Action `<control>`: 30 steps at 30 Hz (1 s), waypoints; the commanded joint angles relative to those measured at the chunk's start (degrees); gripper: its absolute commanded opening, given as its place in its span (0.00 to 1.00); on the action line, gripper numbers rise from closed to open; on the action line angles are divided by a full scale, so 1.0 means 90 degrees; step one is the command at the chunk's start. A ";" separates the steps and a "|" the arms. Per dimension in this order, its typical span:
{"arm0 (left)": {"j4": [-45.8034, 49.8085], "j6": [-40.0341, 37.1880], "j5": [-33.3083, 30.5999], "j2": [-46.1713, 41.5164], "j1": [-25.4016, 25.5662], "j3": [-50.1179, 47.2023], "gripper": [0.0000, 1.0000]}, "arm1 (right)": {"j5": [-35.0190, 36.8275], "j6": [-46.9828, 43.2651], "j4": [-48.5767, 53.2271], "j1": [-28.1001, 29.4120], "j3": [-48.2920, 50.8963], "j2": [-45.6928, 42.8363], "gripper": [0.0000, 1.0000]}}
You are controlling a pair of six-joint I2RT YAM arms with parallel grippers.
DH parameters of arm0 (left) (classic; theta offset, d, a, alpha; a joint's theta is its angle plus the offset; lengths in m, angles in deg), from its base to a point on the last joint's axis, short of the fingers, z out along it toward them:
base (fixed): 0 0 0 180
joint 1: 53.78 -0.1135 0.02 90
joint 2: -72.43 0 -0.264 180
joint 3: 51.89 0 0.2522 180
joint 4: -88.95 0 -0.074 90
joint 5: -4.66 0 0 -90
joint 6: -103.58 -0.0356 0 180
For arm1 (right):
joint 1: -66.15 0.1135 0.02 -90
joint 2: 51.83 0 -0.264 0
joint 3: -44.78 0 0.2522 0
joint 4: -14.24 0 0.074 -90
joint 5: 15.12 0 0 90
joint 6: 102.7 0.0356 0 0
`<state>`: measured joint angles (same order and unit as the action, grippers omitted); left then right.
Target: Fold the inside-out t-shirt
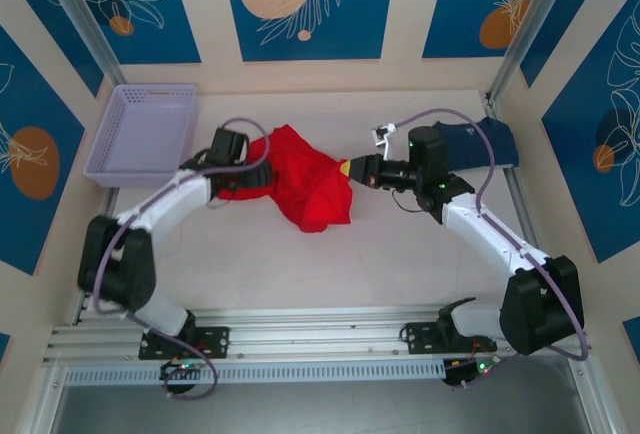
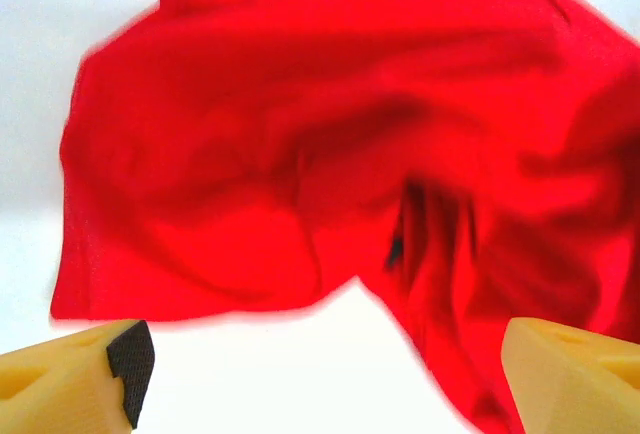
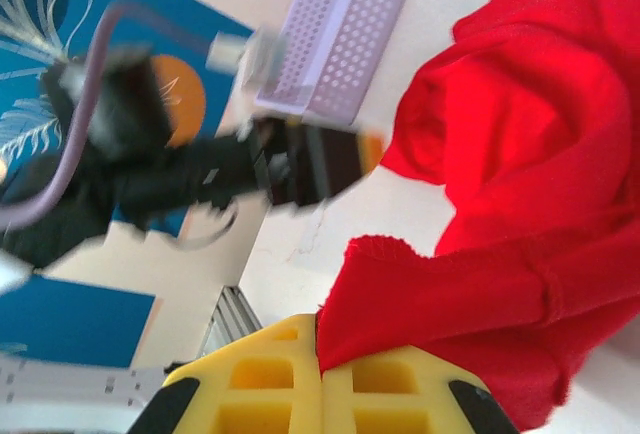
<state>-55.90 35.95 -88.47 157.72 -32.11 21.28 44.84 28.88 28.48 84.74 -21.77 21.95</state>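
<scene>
**Right gripper pinches the red shirt, left gripper stands open beside it**

The inside-out t-shirt (image 1: 300, 189) lies as a crumpled heap near the middle of the table (image 1: 300, 274); no part of it is flat. In the overhead view the right gripper (image 1: 350, 170) meets the heap at its three o'clock edge. In the right wrist view its yellow fingers (image 3: 260, 384) are pressed together, with an edge of red cloth caught between them, so it is grasping the shirt. The left gripper (image 2: 322, 354) is at the nine o'clock side of the heap. Its jaws stand wide apart with bare table and a strip of red cloth between them and the rest of the cloth just ahead at twelve o'clock, so it holds nothing.

The step in hand is probably to spread the heap out before any fold. To do this well, I think the left gripper should go forward low and take one thin outer edge, not the thick bunch in the middle. Then the two arms can draw apart toward nine and three o'clock, lifting a little so the cloth does not drag. The right pinch holds only a small piece of edge, so a sharp pull may make it slip. The lavender basket (image 1: 140, 134) at ten o'clock and the navy t-shirt (image 1: 480, 142) at two o'clock should be avoided.
</scene>
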 commanded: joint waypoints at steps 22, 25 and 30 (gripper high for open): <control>-0.1936 -0.1015 0.0424 -0.0088 0.1944 -0.0963 0.84 | 0.0471 -0.0513 0.1680 -0.0880 -0.0597 0.0490 0.00; -0.1510 -0.0656 0.0023 -0.0135 0.1132 -0.1035 0.83 | 0.0630 -0.0712 0.1832 -0.0864 -0.0565 0.0485 0.00; -0.1053 -0.0445 -0.0127 0.0169 -0.0183 -0.1049 0.83 | 0.0715 -0.0734 0.1728 -0.0863 -0.0387 0.0465 0.00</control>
<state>-69.95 30.35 -85.67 158.42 -30.10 12.45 50.59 24.03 42.88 77.00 -25.51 27.76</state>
